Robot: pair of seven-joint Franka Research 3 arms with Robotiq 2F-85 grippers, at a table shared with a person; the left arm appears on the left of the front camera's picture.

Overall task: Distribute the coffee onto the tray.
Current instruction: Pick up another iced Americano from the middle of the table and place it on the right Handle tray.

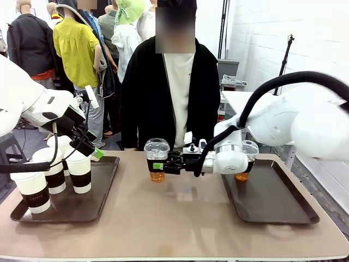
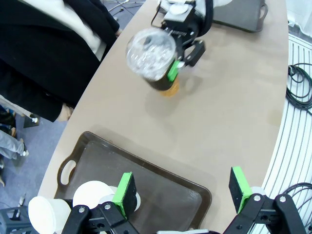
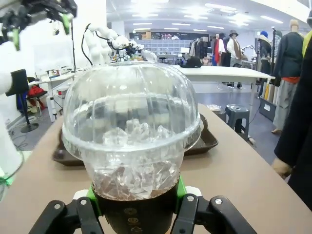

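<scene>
Right gripper point(image 1: 158, 165): we see it clamped on a dome-lidded cup point(image 1: 157, 159). Left gripper point(image 2: 183, 187): fingers spread wide, empty, above the tray point(image 2: 161, 183).

Lidded paper cups point(image 1: 54, 169) stand on the left tray point(image 1: 106, 188), below the left gripper point(image 1: 90, 150). The right gripper point(image 1: 158, 164) holds a dome-lidded cup point(image 1: 157, 158) over the table's middle point(image 1: 174, 218). Another dome-lidded cup point(image 1: 245, 161) stands on the right tray point(image 1: 278, 202).

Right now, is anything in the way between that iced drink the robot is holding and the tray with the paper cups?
Nothing visible. The right gripper holds the iced cup at mid-table; bare tabletop lies between it and the left tray. The tray's near end is free; the paper cups stand farther left, under the open left gripper.
</scene>
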